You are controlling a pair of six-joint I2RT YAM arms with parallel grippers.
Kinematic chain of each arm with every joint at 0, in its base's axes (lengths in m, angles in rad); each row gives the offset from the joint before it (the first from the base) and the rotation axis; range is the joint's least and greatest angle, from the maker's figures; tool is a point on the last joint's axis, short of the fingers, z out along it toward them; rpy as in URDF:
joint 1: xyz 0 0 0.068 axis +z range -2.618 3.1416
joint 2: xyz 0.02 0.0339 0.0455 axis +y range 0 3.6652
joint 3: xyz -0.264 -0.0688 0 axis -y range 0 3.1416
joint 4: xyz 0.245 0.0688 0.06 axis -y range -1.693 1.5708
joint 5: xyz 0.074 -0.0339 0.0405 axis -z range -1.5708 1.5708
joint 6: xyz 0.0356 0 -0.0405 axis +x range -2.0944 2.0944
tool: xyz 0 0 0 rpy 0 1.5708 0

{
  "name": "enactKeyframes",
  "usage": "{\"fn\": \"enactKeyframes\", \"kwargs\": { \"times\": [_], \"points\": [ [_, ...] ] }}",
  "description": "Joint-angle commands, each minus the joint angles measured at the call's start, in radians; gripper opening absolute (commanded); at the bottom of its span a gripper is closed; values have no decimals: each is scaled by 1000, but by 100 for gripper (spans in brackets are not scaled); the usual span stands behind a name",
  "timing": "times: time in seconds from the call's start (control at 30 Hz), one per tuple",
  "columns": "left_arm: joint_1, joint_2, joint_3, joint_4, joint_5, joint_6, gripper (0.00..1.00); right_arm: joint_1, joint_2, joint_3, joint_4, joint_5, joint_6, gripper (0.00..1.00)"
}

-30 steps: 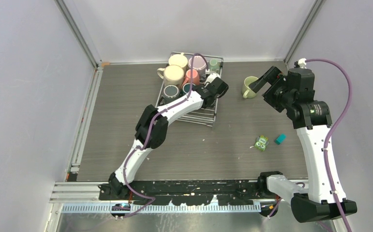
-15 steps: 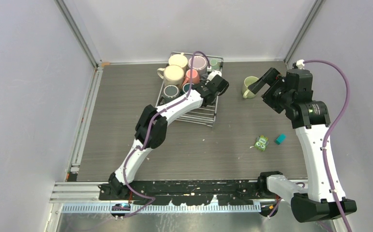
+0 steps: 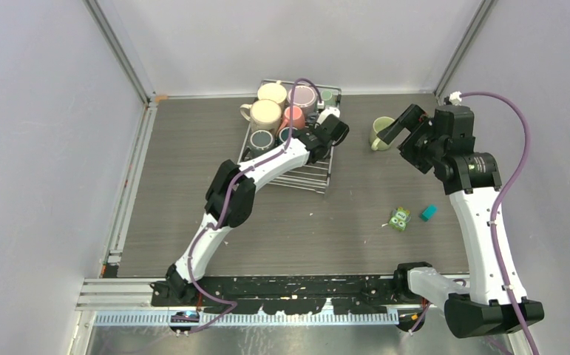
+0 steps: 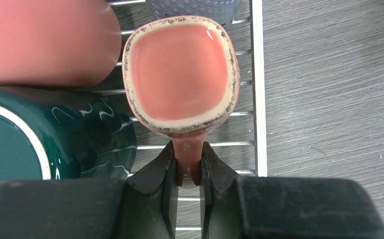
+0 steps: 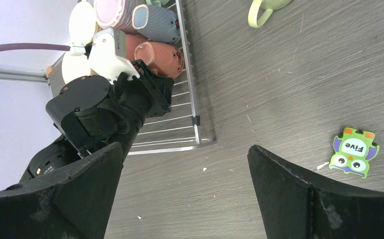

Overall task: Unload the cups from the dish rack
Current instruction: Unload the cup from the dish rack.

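Observation:
In the left wrist view a salmon pink cup (image 4: 180, 72) stands upside down in the dish rack (image 4: 257, 99), near its right rim. My left gripper (image 4: 187, 155) is shut on its handle. A second pink cup (image 4: 45, 40), a dark teal cup (image 4: 55, 144) and a grey cup (image 4: 194, 6) crowd beside it. From above, cream (image 3: 267, 113), mauve (image 3: 302, 96) and other cups fill the far end of the dish rack (image 3: 304, 177); my left gripper (image 3: 324, 124) reaches over it. A pale green cup (image 3: 380, 132) stands on the table. My right gripper (image 5: 185, 191) hangs open near it, holding nothing.
A green owl toy (image 3: 399, 218) and a small teal block (image 3: 429, 213) lie on the table at the right. The near half of the rack shows bare wires. Metal frame rails and pale walls close in the table's sides and back.
My left gripper has shut on the salmon cup's handle and edged slightly deeper over the rack. The right arm has lowered a little, still open.

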Motion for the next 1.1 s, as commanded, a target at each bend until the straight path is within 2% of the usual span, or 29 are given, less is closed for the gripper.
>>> {"fn": "enactKeyframes", "kwargs": {
  "times": [0.0,0.3,0.5,0.8,1.07],
  "points": [
    [5,-83,-43,38,26,31,0,6,1,-8,51,-16,4,100],
    [5,-268,-170,132,94,53,0,14,39,-79,198,-111,69,100],
    [5,-369,-217,136,139,35,0,21,72,-130,323,-180,134,100],
    [14,-541,-258,118,267,-62,0,26,110,-226,585,-308,260,100],
    [31,-659,-269,111,423,-186,0,38,111,-307,892,-425,396,100]
  ]
}}
